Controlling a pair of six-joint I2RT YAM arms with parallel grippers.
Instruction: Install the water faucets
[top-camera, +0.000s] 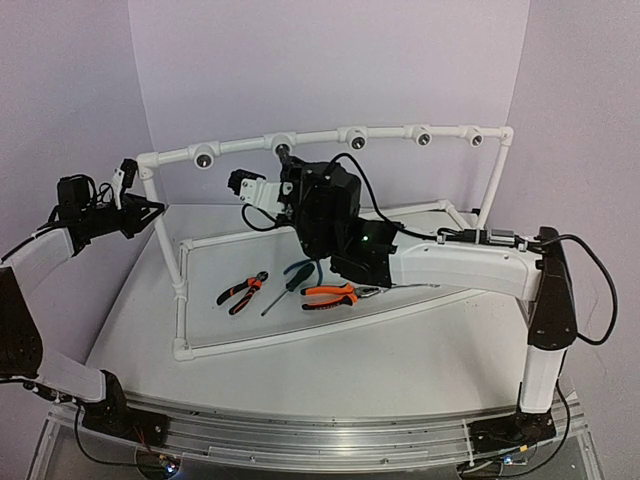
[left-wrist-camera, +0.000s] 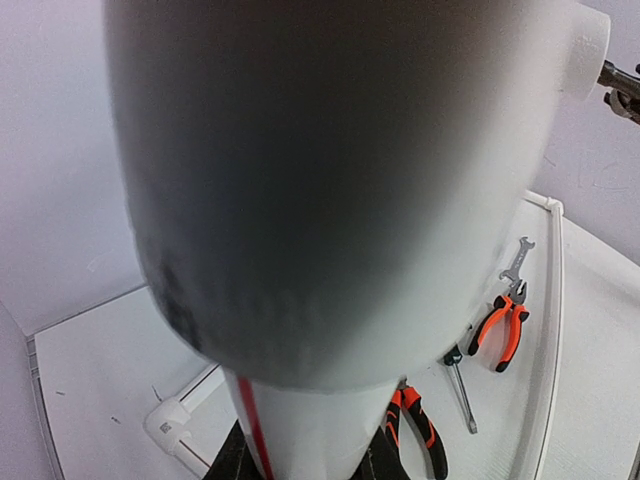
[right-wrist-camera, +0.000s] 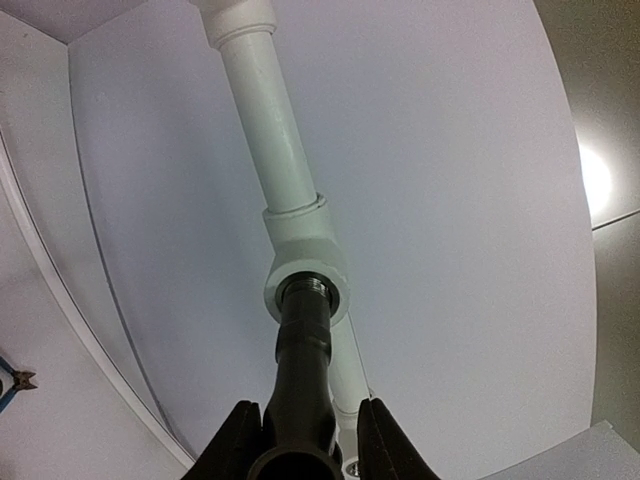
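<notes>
Black tap (right-wrist-camera: 303, 360), threaded end in white tee socket (right-wrist-camera: 305, 262).

Both grips mostly out of sight

A blurred white pipe (left-wrist-camera: 330, 180) filled the left wrist view, and the left gripper (top-camera: 146, 212) showed there only as dark slivers at the pipe's foot. Pliers (left-wrist-camera: 415, 435) just right of them ran off the bottom edge. Inside the right gripper (right-wrist-camera: 312, 445), the faucet (right-wrist-camera: 303, 360) was cut off below, so its spout, its lever and the finger contact stayed unseen.

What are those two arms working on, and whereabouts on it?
The right jaws are closing around the black faucet's rear body, threaded end at the tee socket. The left jaws seem to grip the white pipe frame at its left upright.
</notes>
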